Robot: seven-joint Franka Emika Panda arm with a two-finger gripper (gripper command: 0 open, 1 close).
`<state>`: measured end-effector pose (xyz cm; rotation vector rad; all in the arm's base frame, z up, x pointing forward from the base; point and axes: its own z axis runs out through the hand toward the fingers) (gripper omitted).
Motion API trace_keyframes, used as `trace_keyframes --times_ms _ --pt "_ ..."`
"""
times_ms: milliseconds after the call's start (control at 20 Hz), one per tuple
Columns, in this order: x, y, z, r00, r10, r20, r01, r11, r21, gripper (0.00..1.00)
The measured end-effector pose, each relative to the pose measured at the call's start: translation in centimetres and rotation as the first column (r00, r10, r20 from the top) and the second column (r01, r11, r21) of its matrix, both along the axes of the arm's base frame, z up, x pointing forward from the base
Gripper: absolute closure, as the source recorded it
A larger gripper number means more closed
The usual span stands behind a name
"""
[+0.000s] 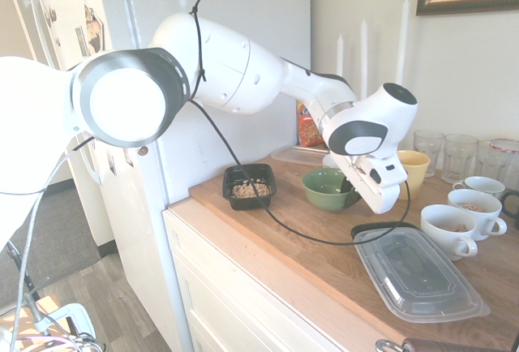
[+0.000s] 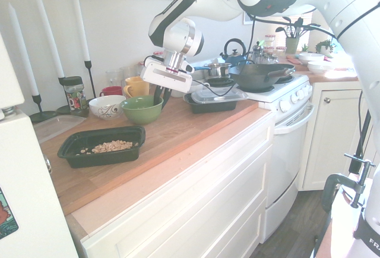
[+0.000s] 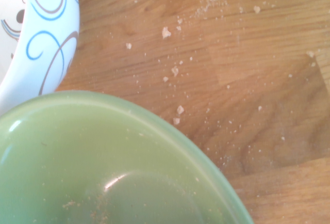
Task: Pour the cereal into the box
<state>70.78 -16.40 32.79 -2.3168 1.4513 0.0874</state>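
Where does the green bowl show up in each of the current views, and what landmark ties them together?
First exterior view: right of centre, the green bowl beneath the gripper.
Second exterior view: left of centre, behind the black box.
Wrist view: lower left, cut off by the picture's edges.
Shared landmark: the wooden countertop, visible in all three.
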Motion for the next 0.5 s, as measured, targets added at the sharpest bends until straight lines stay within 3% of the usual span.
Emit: trace_keyframes --times_ms 300,500 --pt "-0.3 0.2 0.0 1.0 0.012 -0.003 -0.012 1.0 -0.002 0.0" --pt "-1.2 1.1 0.2 0.997 0.075 -0.022 -0.076 0.996 -0.055 0.0"
